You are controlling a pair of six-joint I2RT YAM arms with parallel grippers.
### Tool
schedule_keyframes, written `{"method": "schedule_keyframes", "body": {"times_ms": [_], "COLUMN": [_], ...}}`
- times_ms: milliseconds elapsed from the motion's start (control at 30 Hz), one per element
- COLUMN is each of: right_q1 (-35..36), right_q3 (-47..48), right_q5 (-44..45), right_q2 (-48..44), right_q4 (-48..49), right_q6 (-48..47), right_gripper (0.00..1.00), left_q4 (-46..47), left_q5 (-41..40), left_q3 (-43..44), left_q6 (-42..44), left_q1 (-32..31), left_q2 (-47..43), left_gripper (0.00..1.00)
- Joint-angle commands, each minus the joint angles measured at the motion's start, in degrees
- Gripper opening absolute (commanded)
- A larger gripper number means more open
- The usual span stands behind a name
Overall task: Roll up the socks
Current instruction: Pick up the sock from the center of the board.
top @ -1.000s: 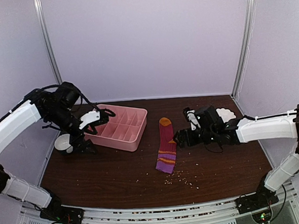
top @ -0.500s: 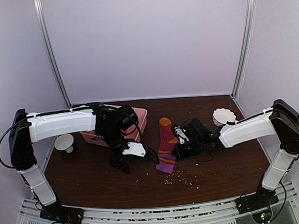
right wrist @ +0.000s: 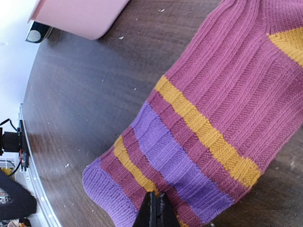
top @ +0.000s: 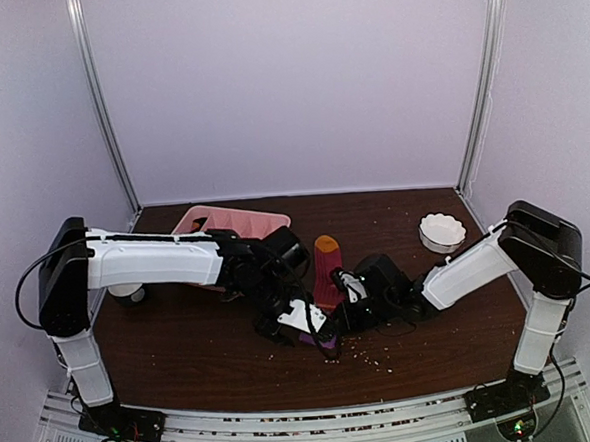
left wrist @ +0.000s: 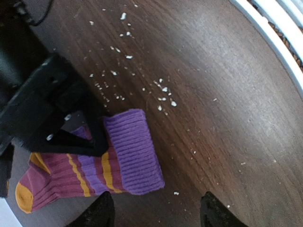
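Sock (left wrist: 90, 168) lies lower left, purple cuff (left wrist: 135, 151) near the partly open left gripper (left wrist: 158, 213): best pinch cuff edge squarely while closed right gripper (right wrist: 154, 211) pins the stripes.

Sock (top: 326, 269) cuff behind L arm (top: 157, 261) (top cam); tray (top: 245, 218) partly too

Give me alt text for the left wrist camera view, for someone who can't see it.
A striped sock with a purple cuff lies flat on a dark wooden table, the black right pincer over its middle. The left pincer shows at the bottom edge, open and empty, near the cuff. White crumbs dot the table.
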Motion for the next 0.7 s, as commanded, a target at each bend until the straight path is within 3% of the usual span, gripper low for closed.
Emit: {"method": "schedule_keyframes", "body": {"times_ms": [0,467,667], "right_q1": [0.19,-1.30,-1.49], "right_q3": [-2.22,-5.48,-5.94], "right_q5": [-3.88,-6.78,-7.13], "right_q2": [1.06,0.55,-0.09], "right_q4": [-0.15,4.47,5.35], "right_q6": [1.47,3.18,2.98], "right_gripper": [0.00,0.00,0.00], "left_q4": [6.04,13.08,12.19], "left_q5": [-5.45,-9.03,-7.99], "left_q3": [-1.07,-4.77,-4.94], "left_q6": [4.04,0.13,-1.85], "left_q1": [-2.12,-2.26,-2.26], "left_q2": [4.52,7.04,7.58], "left_gripper": [0.60,0.43,0.23]}}
